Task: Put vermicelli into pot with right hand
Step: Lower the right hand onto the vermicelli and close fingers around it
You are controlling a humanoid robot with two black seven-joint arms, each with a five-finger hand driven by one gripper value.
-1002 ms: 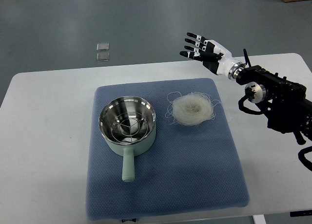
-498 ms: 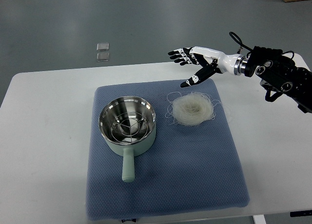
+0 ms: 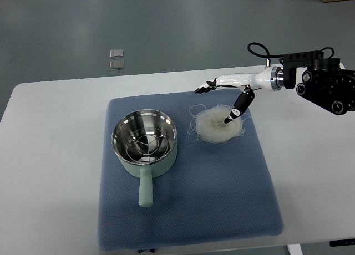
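The right hand [image 3: 224, 97], fingers spread, hovers over the vermicelli [image 3: 217, 125]; loose strands may slip free before reaching the pot [image 3: 145, 144].

Shiny steel pot [image 3: 145, 141], textured cloth mat [image 3: 222, 194]

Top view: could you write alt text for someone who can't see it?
A robot's right hand reaches with open fingers over a vermicelli nest on a blue mat. An empty pot with a mint handle sits left of it.
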